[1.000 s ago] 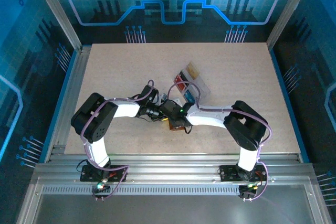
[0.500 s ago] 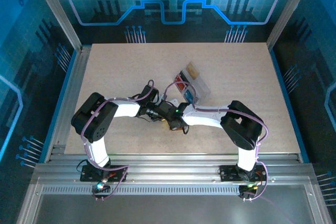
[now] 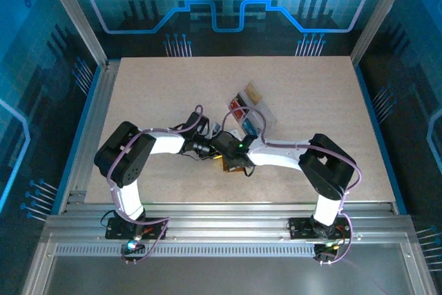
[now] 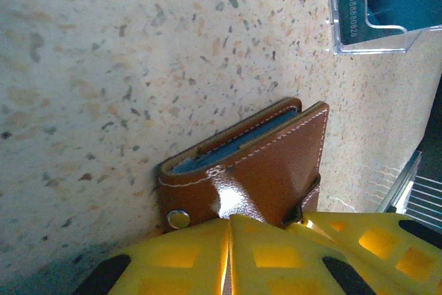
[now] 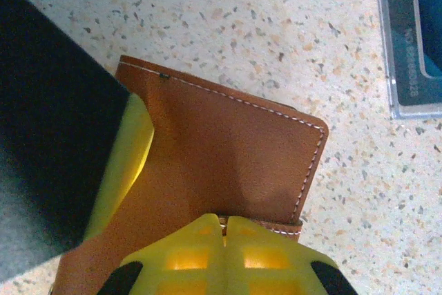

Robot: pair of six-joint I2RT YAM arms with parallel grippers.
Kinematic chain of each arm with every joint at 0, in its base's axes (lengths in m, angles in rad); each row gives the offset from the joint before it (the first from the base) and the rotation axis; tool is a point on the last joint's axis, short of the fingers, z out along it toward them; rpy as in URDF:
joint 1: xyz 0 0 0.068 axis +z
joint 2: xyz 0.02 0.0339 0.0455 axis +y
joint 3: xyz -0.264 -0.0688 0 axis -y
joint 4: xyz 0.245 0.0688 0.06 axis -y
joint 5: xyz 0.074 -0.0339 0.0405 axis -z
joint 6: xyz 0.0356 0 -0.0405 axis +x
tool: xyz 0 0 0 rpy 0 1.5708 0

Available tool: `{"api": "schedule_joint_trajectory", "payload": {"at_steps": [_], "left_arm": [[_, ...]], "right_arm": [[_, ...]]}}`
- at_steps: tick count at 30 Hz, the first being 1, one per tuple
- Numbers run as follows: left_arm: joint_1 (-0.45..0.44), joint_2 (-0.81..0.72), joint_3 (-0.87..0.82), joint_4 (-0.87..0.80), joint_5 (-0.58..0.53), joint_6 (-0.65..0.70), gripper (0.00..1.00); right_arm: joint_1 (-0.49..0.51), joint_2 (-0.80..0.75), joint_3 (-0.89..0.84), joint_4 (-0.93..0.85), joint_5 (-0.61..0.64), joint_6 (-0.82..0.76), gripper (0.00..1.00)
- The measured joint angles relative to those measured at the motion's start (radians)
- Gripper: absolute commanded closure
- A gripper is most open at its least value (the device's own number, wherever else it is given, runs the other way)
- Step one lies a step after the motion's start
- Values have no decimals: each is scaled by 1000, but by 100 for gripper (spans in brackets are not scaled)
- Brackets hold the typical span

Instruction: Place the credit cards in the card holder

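Pinching the near edge of the brown card holder (image 4: 259,167) with the left end effector (image 4: 228,240), yellow fingers (image 4: 179,253) drawn narrow to a thin seam. Gripping the same holder from the opposite side with the right end effector (image 5: 224,240), jaws equally tight, by the leather strap (image 5: 266,224). Reveals through the left wrist camera a blue credit card (image 4: 231,144) tucked inside the fold and a pale snap button (image 4: 179,220) just beside the fingers. Presents from the right wrist the plain stitched outer face instead, with one left finger (image 5: 128,150) lying along its side. Sets the holder, from above, on the speckled table (image 3: 159,88) between both wrists, near a clear tray (image 3: 252,110) of red, tan and blue cards.
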Motion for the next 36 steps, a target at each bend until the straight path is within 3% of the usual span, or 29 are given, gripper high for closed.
{"api": "schedule_joint_trajectory", "payload": {"at_steps": [15, 20, 24, 26, 29, 31, 36], "left_arm": [[-2, 7, 5, 4, 8, 0, 88], [-2, 7, 5, 4, 8, 0, 88], [-2, 7, 5, 4, 8, 0, 88], [-2, 7, 5, 4, 8, 0, 88], [-2, 7, 5, 4, 8, 0, 88], [-2, 7, 5, 4, 8, 0, 88], [-2, 7, 5, 4, 8, 0, 88]], "right_arm": [[-95, -161, -138, -56, -84, 10, 100], [-137, -220, -206, -84, -51, 80, 76], [-145, -282, -232, -146, 17, 140, 69], [-134, -309, -223, -175, 58, 162, 73], [-83, -314, -167, -211, 88, 166, 90], [-44, -311, -123, -194, 62, 148, 96], [-22, -254, -72, -83, -73, 118, 95]]}}
